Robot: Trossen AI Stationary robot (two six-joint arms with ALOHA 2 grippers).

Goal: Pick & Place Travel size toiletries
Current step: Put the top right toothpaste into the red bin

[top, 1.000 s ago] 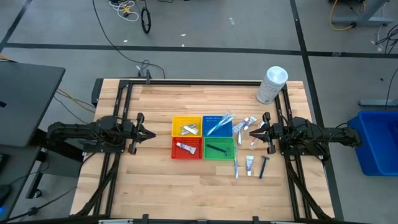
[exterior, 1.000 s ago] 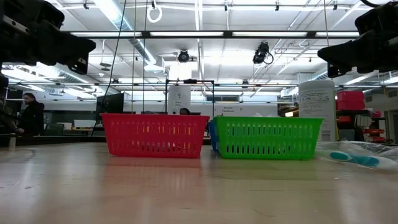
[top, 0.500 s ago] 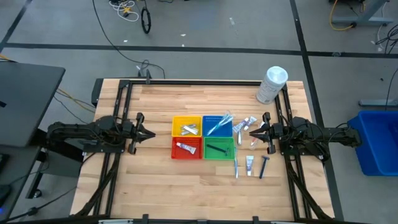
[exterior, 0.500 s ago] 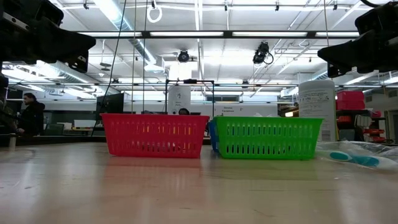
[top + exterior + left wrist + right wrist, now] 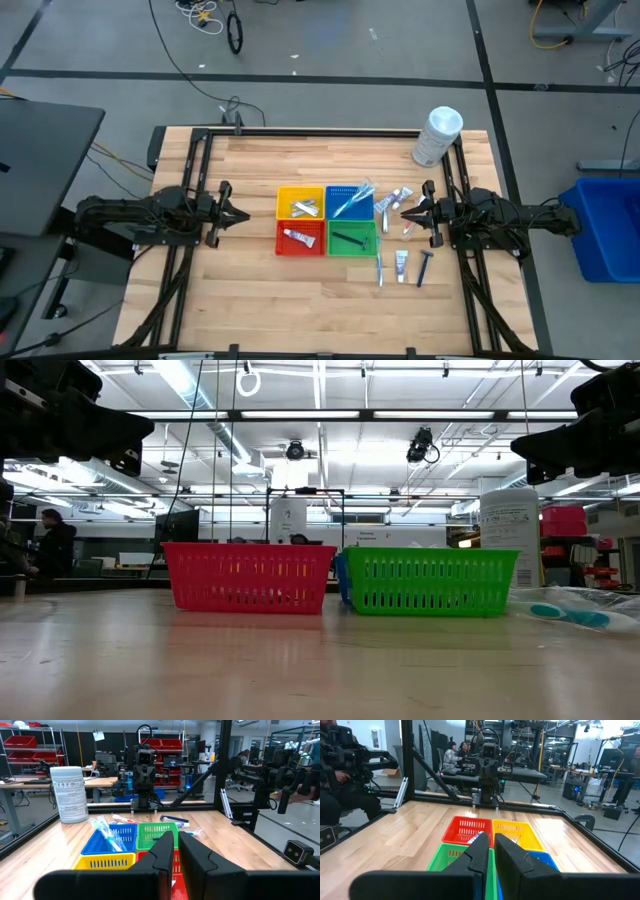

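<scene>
our left gripper (image 5: 243, 216) and right gripper (image 5: 382, 210) hover clenched and empty on either side of the four baskets (image 5: 327, 219), while loose toiletries (image 5: 402, 262) lie on the table (image 5: 250, 300) just beside the green basket (image 5: 353, 239).

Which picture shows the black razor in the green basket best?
The high view: looking straight down, the razor lies plainly inside the green basket. The low view shows only the basket's mesh wall, and the left wrist view sees only part of the razor, the right wrist view the basket but not the razor.
</scene>
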